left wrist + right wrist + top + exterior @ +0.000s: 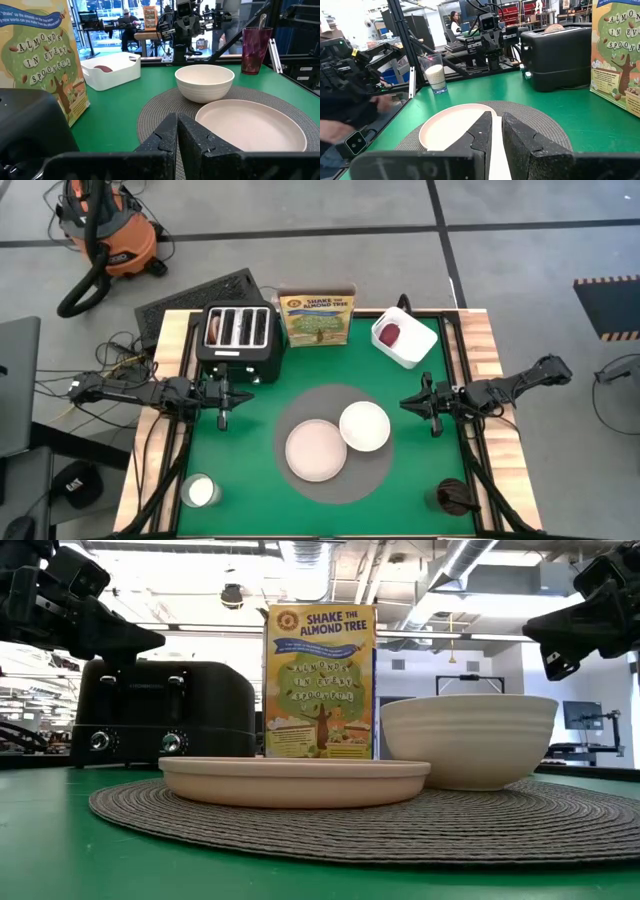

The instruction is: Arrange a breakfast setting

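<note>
Two pieces of the breakfast setting were in place: the plate (316, 450) sat near the centre of the round woven mat (290, 415), and the bowl (365, 426) touched its rim at about two o'clock. Both looked empty, so I judged most of the job still ahead. My left gripper (222, 418) hovered at nine o'clock from the mat, fingers pressed together, holding nothing. My right gripper (434, 426) hovered at three o'clock, fingers nearly touching, also empty. Bread (215, 328) still stood in a slot of the toaster (238, 340) at eleven o'clock. At twelve o'clock stood the cereal box (317, 316). At one o'clock the white container (405, 338) held a dark-red fruit (389, 333). A glass of pale, grainy dry food waited at seven o'clock, a dark cup (453, 497) at five o'clock. A spoon was visible in the dark cup.
</note>
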